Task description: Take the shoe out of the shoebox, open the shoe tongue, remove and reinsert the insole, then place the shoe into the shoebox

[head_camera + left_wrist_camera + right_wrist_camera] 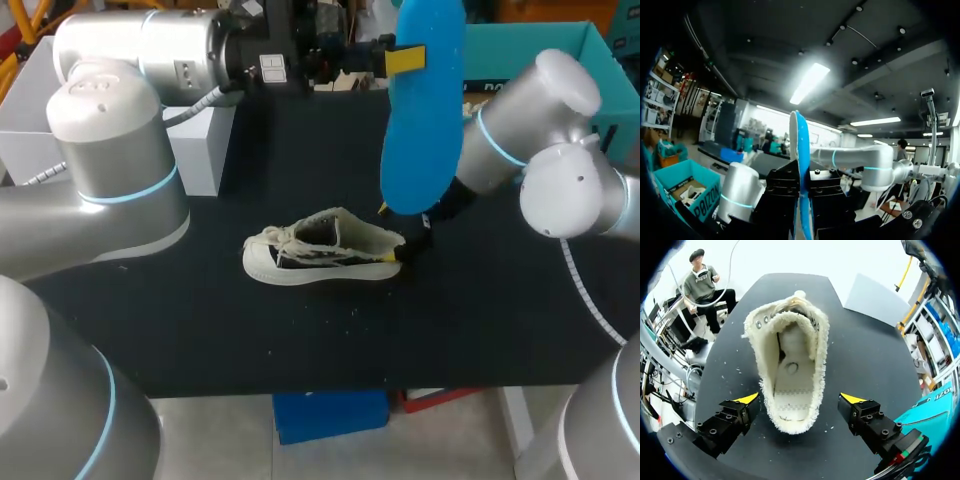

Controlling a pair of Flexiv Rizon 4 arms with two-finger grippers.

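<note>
We see a fluffy cream shoe (pixel 320 250) standing on its sole in the middle of the black table (pixel 200 330), its mouth wide open. The blue insole (pixel 425 110) is upright, high in the air. The teal shoebox (pixel 520 50) sits at the back, open.

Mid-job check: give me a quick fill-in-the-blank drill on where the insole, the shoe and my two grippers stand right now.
1. The insole is held above the table by the ____ gripper.
2. The right gripper is ____, with one finger on each side of the heel of the shoe.
3. The shoe sits on the table, ____ the teal shoebox.
Missing words: left; open; outside.
</note>
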